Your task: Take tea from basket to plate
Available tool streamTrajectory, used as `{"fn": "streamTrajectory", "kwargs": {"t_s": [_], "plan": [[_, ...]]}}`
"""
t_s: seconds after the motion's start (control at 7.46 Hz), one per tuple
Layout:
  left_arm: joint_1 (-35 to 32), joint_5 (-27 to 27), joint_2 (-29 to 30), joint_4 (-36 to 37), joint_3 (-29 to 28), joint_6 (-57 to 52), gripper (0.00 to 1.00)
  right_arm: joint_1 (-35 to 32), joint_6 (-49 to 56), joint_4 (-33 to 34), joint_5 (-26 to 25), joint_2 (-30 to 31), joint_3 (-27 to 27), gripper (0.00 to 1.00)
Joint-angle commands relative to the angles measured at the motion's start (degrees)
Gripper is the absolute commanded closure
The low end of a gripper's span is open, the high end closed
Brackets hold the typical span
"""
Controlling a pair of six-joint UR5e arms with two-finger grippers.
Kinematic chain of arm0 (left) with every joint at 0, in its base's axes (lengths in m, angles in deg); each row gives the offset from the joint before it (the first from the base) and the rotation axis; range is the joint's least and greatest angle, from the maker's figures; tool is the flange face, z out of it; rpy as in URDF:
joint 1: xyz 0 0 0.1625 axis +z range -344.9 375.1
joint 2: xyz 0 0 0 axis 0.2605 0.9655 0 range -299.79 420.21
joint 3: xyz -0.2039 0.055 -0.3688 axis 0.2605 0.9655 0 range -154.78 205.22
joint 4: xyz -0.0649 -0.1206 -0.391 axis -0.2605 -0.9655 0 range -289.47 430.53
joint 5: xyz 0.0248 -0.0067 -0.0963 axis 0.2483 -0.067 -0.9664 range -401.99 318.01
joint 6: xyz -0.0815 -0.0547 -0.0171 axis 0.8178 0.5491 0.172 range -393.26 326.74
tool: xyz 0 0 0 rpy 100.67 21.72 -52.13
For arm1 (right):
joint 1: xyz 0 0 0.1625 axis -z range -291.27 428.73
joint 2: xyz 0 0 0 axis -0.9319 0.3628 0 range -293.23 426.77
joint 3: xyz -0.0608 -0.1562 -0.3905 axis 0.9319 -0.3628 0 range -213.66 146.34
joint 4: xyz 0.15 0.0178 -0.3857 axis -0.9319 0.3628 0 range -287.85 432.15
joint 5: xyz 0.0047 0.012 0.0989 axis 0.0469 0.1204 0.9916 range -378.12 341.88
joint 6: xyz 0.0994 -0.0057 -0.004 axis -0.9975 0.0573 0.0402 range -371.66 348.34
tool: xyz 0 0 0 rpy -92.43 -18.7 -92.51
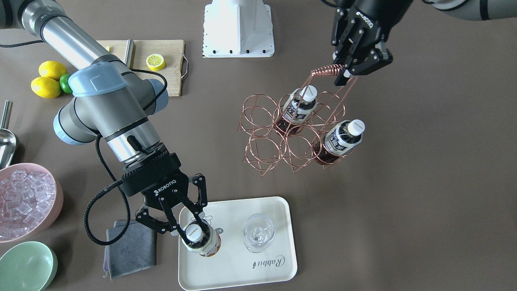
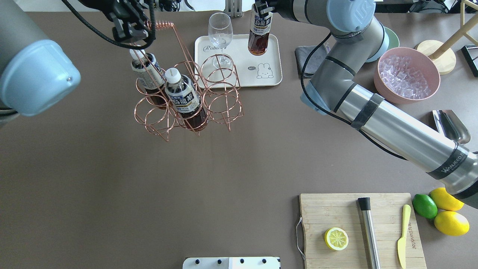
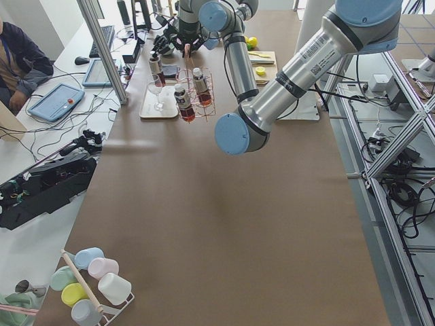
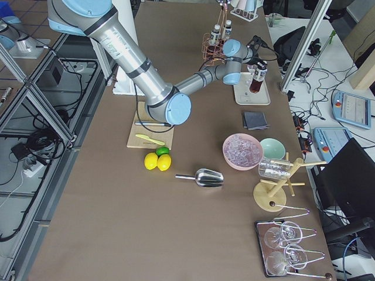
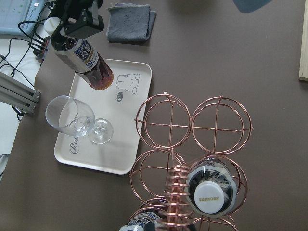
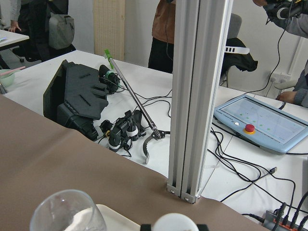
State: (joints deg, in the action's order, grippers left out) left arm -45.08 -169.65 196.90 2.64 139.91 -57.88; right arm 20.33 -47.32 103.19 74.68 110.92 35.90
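Two arms reach over a table point(image 2: 149, 194) covered edge to edge in plain matte brown. The right gripper point(image 1: 195, 234) has its jaws closed narrowly on the top of the tea point(image 2: 258, 39), at the white cap. The bottle hangs upright over the plate point(image 2: 239, 76), at the end by the rabbit drawing, and I cannot tell whether its base touches. A glass point(image 2: 220, 28) stands on the plate's other end. The left gripper point(image 1: 345, 72) is clamped tight on the coiled handle of the basket point(image 1: 264, 133), which is held in the air near the plate. Two bottles point(image 1: 302, 106) stand in two of its rings.

Toward the robot's right lie a grey cloth point(image 1: 129, 246), a pink bowl point(image 1: 52, 220) of ice, a green bowl point(image 1: 26, 266) and a steel scoop point(image 1: 6, 145). Nearer the robot, a board point(image 2: 336, 209) carries a half lemon point(image 2: 336, 239). Two lemons point(image 2: 451, 223) and a lime point(image 2: 425, 206) lie just beside it.

Past the far edge runs a white bench point(image 6: 48, 65) strewn with cables, black gear point(image 6: 77, 103) and a tablet point(image 6: 262, 126) with a red button. An aluminium post point(image 6: 197, 96) rises at the table's edge, and people point(image 6: 166, 29) stand behind it. On the table's left end sits a rack of pastel cups point(image 3: 88, 285).
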Motion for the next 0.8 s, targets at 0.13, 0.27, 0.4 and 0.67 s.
{"fn": "streamTrajectory", "kwargs": {"t_s": [0.13,0.27,0.4,0.67], "plan": [[-11.07,-3.64,-8.71,0.04,-0.51,-16.81,1.00,2.25,0.15,-3.62,-3.07,0.14,-3.91,1.00],[-13.62,-5.12,-11.08,0.04,-1.65,-21.82,1.00,2.61,0.23,-3.71,-3.42,0.14,-4.00,1.00],[-15.99,-6.01,-12.06,0.04,-4.53,-27.53,1.00,2.61,0.23,-3.71,-3.42,0.14,-4.00,1.00],[-19.95,-6.02,-13.21,0.04,-10.77,-36.85,1.00,2.61,0.32,-3.71,-3.42,0.14,-4.00,1.00]]}}
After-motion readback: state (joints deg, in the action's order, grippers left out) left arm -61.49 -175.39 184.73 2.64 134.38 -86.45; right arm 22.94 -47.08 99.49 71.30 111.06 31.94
